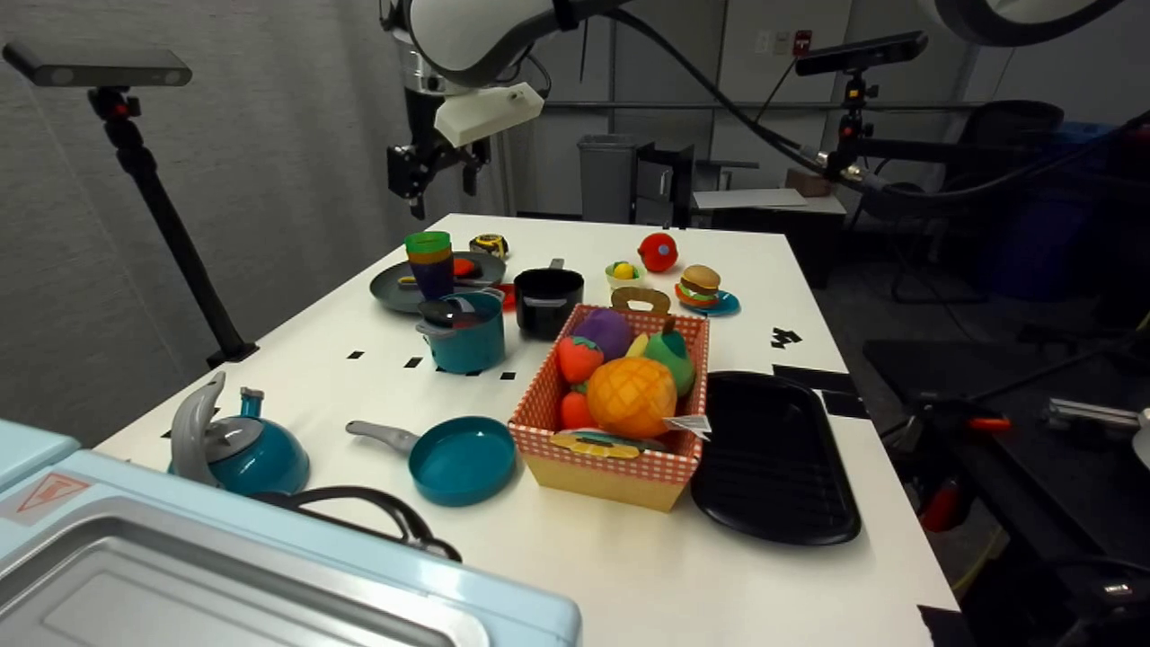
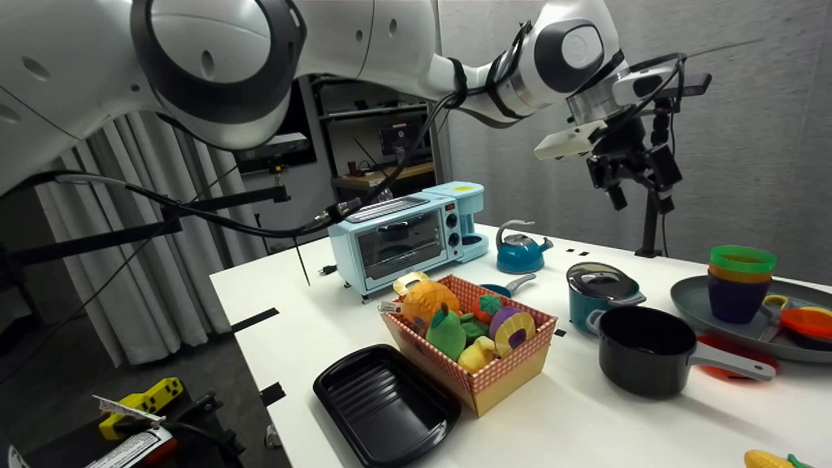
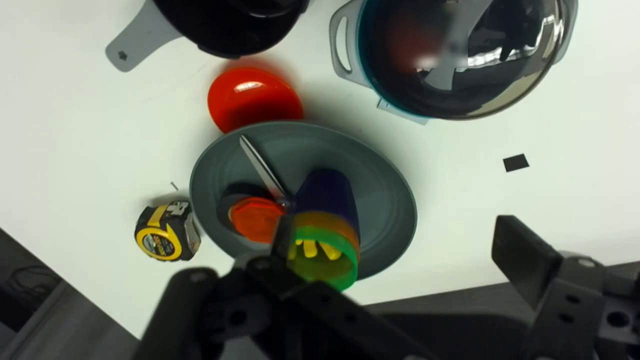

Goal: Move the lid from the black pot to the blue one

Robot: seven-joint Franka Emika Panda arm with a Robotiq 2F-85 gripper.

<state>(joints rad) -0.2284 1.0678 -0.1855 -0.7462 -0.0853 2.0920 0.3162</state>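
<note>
Near the edge of the bench [image 2: 552, 422] by the wall [image 2: 747, 149], the claw [image 3: 398, 242] hangs gaping; the lid [image 2: 601, 281] sits on the blue pot [image 2: 584, 312], beside the black pot [image 2: 640, 369].

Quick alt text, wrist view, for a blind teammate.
The lid rests, seemingly askew, on the teal pot, upper right; the black pot is cut off at upper left. The open gripper spans the bottom; stacked cups stand on a gray plate mid-frame.

On the oven [image 2: 408, 240], well apart from the plate [image 3: 380, 210], a label [image 1: 81, 491] bears a red warning triangle [image 1: 54, 492]. The print on the tape measure [image 3: 165, 235], just beside the plate, is too blurred to read.
</note>
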